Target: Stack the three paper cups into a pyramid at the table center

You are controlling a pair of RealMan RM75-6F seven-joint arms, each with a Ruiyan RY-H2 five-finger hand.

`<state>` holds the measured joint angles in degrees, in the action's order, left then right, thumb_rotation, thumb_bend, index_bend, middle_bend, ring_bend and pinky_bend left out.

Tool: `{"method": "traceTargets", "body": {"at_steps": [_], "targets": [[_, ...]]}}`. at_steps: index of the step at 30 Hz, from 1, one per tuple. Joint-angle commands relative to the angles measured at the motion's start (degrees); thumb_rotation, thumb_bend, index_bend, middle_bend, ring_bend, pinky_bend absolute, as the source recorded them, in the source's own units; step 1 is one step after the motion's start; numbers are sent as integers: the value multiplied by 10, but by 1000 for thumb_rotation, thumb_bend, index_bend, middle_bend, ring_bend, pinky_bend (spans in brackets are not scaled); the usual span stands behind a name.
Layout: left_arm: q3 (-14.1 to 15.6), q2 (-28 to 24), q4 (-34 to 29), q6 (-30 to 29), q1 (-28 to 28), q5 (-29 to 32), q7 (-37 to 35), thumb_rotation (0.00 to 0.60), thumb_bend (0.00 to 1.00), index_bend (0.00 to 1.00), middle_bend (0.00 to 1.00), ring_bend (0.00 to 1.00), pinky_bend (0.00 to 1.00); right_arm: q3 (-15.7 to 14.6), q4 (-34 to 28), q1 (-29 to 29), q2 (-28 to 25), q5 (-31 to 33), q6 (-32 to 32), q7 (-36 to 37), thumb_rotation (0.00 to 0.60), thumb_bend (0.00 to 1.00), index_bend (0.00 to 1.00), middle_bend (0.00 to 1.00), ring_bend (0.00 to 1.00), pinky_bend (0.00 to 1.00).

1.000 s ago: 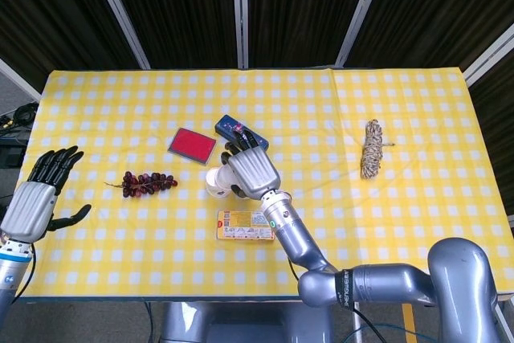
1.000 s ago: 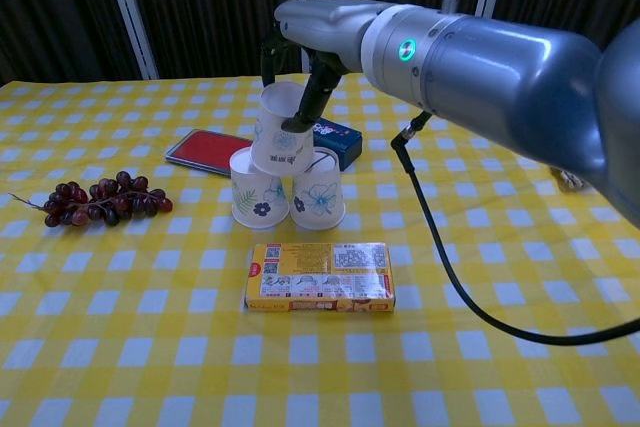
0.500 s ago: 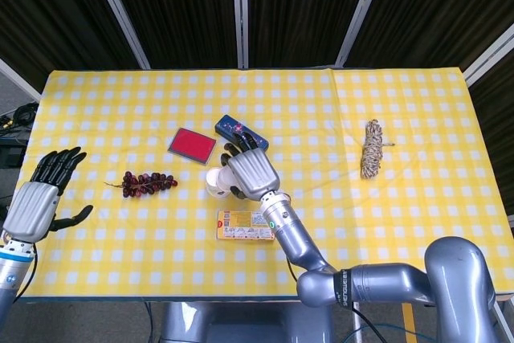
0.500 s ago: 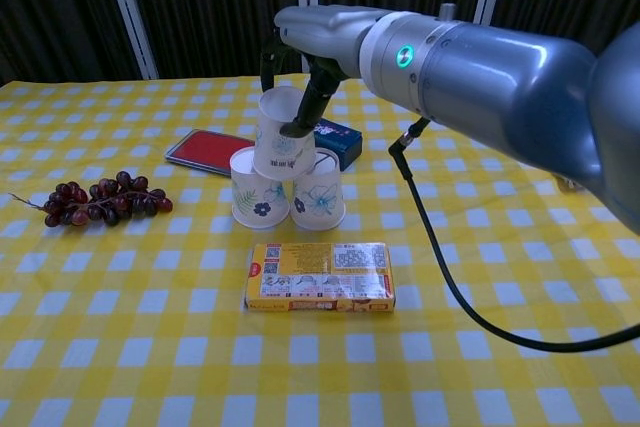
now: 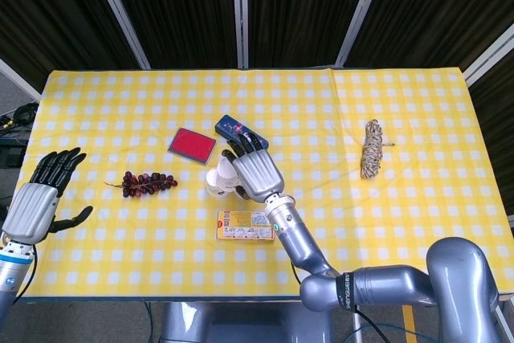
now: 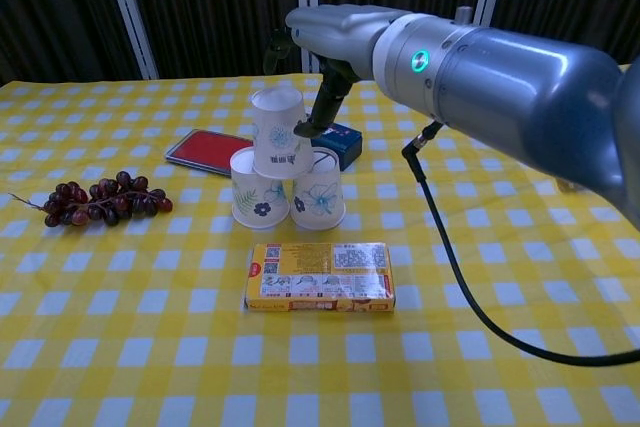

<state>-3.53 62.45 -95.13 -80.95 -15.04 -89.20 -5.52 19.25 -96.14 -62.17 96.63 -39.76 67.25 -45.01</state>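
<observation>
So the right hand [image 6: 318, 72] has its fingers [image 6: 322, 119] spread apart and hanging just beside the top cup [image 6: 279, 132]. From the chest view it looks like there's a sliver of gap between the dark fingertip and the cup wall, but honestly I can't tell for sure if it's touching. It isn't wrapped around anything, so the hand is holding nothing. From the head view the back of that hand [image 5: 255, 173] covers most of the stack, and only a bit of white cup [image 5: 217, 181] pokes out on its left.

The top cup sits upside down and upright, bridging the two bottom cups: the left cup [image 6: 248, 185] and the right cup [image 6: 321, 189], both also mouth-down and touching side by side. The whole pyramid is about in the middle of the worktop [image 5: 418, 102], which has a yellow checked cloth.

Going outward: a blue box [image 6: 340, 140] is just behind the stack, a red flat case [image 6: 205, 150] is behind and to its left, and a yellow snack box [image 6: 320, 276] lies flat in front toward the near edge. A bunch of dark grapes [image 6: 95, 198] is off toward the left edge, and a coil of rope [image 5: 371, 149] is well apart toward the right edge.

The left hand [image 5: 40, 201] hovers at the left edge, fingers wide, with nothing in it.
</observation>
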Motion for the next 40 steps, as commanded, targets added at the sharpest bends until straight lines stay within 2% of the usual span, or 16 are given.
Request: {"method": "traceTargets", "body": {"at_steps": [1,6,9,13,16,19,21,26,33,35,40], "targets": [[0,0,0,-2,1,-1,1,600,274,0,0,0,0,-4,-11,4,-8,-2,9,-7,600,169,207,76,0,0],[-1,1,2,-4,2,1,2,600,274,0,0,0,0,-14,-59,24,-41,-16,43,-18,600,167,164,16,0,0],[-3,1,3,-3,3,6,3,600,274,0,0,0,0,-26,-100,51,-79,-47,76,-12,600,167,158,0,0,0],[-4,3,2,-5,5,9,9,600,275,0,0,0,0,-59,-147,111,-142,-115,122,31,600,165,158,0,0,0],[-2,8,4,-7,7,9,20,600,274,0,0,0,0,-104,-157,173,-189,-180,153,92,600,163,142,0,0,0],[1,15,9,-1,8,15,41,600,274,0,0,0,0,-161,-117,241,-219,-247,183,168,600,159,100,0,0,0],[3,21,13,1,10,18,54,600,274,0,0,0,0,-187,-78,275,-223,-269,194,205,600,154,73,0,0,0],[10,38,33,4,17,29,79,600,270,0,0,0,0,-232,18,348,-219,-278,198,290,600,149,24,0,0,0],[18,67,73,-1,33,47,116,600,269,0,0,0,0,-260,111,411,-202,-294,210,338,600,148,0,0,0,0],[21,74,83,-4,39,50,121,600,269,0,0,0,0,-258,132,426,-195,-296,212,356,600,148,0,0,0,0],[21,81,91,-20,50,49,122,600,269,0,0,0,0,-246,141,441,-202,-323,224,388,600,147,0,0,0,0]]}}
